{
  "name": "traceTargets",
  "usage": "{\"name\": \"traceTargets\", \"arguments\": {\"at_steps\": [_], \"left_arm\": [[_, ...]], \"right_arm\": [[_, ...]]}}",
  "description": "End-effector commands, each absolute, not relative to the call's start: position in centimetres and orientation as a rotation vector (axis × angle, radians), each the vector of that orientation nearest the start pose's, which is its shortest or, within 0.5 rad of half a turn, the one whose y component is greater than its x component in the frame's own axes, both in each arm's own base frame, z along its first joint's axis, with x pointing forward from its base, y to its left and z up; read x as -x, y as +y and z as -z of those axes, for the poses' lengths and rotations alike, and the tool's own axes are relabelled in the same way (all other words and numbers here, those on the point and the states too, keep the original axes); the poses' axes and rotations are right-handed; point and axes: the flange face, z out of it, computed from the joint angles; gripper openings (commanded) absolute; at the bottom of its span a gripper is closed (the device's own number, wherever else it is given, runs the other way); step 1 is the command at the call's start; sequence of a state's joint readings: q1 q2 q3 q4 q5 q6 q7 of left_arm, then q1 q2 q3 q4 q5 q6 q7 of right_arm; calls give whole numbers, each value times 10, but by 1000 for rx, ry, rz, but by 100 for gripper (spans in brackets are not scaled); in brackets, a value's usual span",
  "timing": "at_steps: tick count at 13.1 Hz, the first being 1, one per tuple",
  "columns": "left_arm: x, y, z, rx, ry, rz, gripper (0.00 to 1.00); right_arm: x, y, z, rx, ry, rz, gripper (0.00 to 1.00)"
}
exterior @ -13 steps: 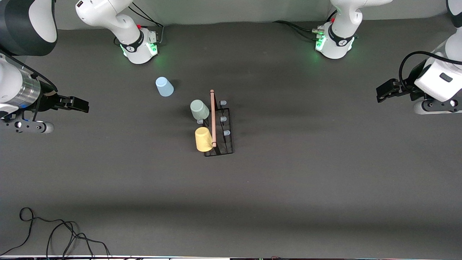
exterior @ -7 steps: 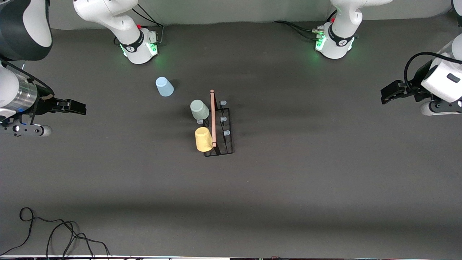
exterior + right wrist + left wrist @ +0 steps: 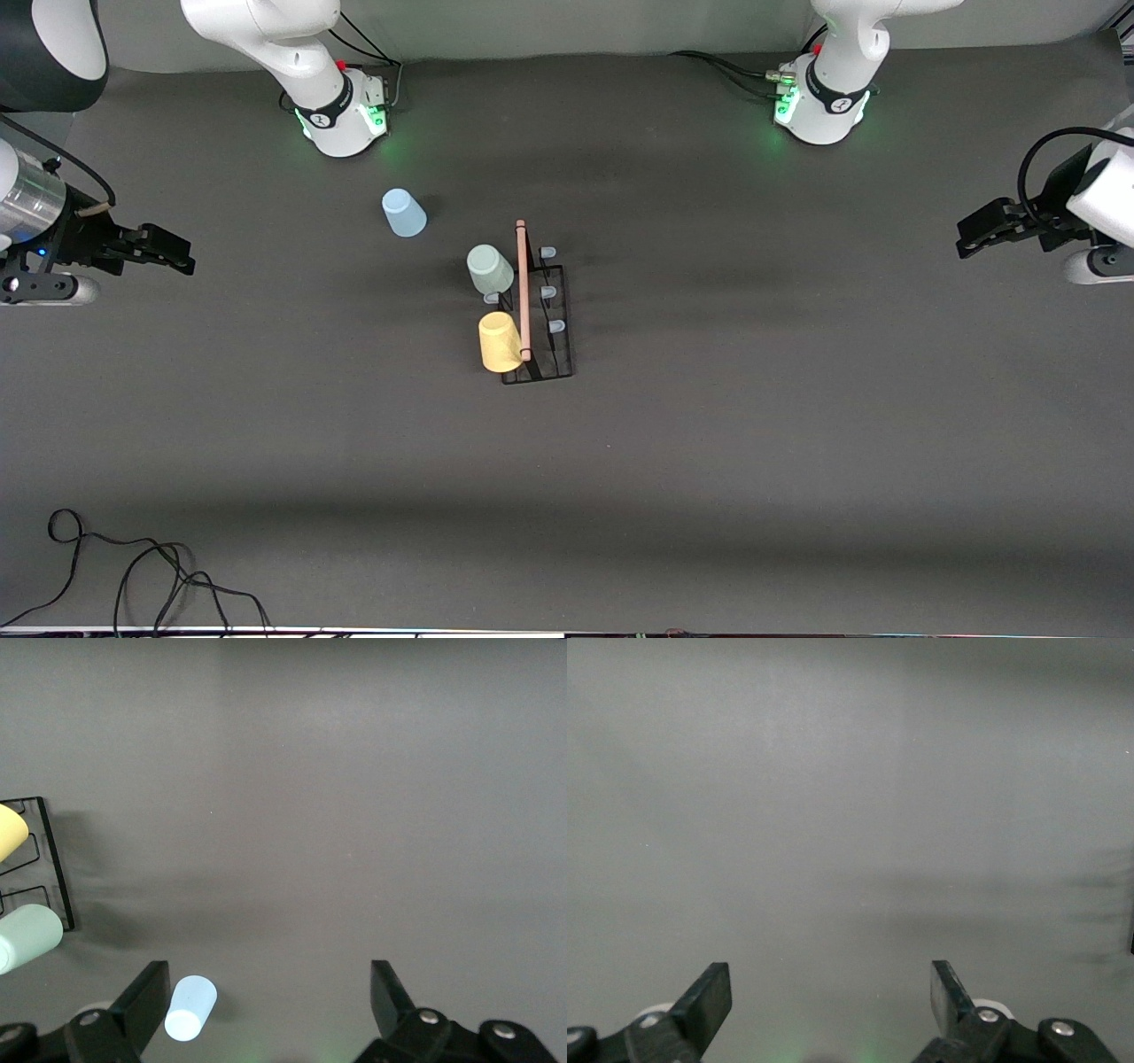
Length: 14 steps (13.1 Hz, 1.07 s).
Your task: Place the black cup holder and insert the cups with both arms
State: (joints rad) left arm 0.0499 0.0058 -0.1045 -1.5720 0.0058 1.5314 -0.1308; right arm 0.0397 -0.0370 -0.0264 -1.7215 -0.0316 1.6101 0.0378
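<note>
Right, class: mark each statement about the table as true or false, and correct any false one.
1. The yellow cup sits on the black cup holder. True.
2. The light blue cup hangs on the holder too. False: it stands apart on the table, toward the right arm's base.
3. Both end effectors are open and empty. True: the left end effector and the right end effector hold nothing.
4. The grey-green cup lies nearer the front camera than the yellow cup. False: it is farther.
5. The left end effector is over the holder. False: it is off at the left arm's end of the table.
</note>
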Motion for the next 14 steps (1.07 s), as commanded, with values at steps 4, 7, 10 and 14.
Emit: {"name": "traceTargets", "arguments": {"at_steps": [4,7,10,14], "left_arm": [[-550,-25,-625,3135,-84,-48,100],[-550,-25,-625,3135,-84,-45,100],[-550,-24,-625,3133,-87,-47,100],[-551,-20,-625,3132,-96,-47,100]], "right_arm": [[-535,15,-582,3196,-19,-78,100],[-537,16,-580,3196,-24,-83,100],[-537,15,-580,3196,-22,-83,100],[-537,12,-580,3194,-9,-86,100]]}}
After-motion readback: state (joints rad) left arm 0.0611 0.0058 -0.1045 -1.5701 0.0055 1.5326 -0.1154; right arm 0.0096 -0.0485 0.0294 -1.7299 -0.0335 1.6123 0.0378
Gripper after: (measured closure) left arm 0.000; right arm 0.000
